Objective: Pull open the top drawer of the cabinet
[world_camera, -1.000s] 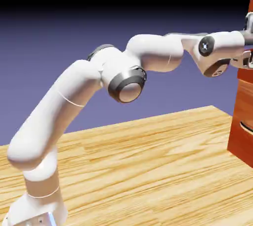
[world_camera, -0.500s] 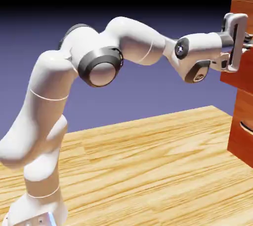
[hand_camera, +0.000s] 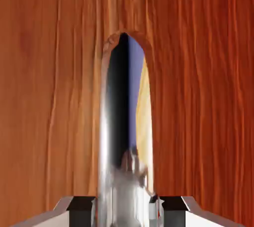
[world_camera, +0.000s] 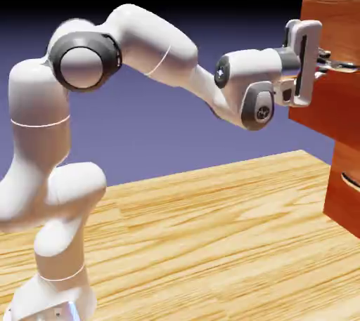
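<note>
Over the pale wood table (world_camera: 211, 214), my gripper (world_camera: 330, 65) is clamped tight on the handle (hand_camera: 124, 136) straight ahead, the top drawer (world_camera: 330, 95) partly out of the cabinet (world_camera: 346, 193), more pulling left.

The top drawer (world_camera: 330, 67) juts out of the cabinet (world_camera: 346, 186) toward the arm; the end effector (world_camera: 330, 67) is at its handle (hand_camera: 124, 136).

Top drawer (world_camera: 336, 31): glossy reddish wood w/ mirror-shiny metal handle (hand_camera: 121, 136); table (world_camera: 211, 235) pale grained wood.
</note>
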`<state>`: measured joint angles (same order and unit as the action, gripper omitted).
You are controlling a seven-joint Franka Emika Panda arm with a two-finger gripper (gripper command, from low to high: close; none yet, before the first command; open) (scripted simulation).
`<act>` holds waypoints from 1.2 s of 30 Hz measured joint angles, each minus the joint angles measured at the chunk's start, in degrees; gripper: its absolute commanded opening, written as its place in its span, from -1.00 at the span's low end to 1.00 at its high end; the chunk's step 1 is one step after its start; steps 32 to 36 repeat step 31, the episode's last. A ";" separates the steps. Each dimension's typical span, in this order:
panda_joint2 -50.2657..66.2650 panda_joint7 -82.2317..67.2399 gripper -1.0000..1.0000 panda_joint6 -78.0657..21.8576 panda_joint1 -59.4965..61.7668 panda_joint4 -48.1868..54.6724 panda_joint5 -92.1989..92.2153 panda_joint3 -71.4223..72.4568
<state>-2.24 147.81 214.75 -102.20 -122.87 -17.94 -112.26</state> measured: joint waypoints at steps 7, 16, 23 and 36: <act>4.65 9.01 -1.00 0.25 13.00 -0.94 -5.88 9.49; 1.78 3.24 -1.00 0.25 30.18 -1.07 -2.24 28.80; -4.56 -8.84 -1.00 -0.26 39.98 -4.10 5.44 42.85; -10.61 -18.91 1.00 -0.36 47.66 -8.82 12.07 53.74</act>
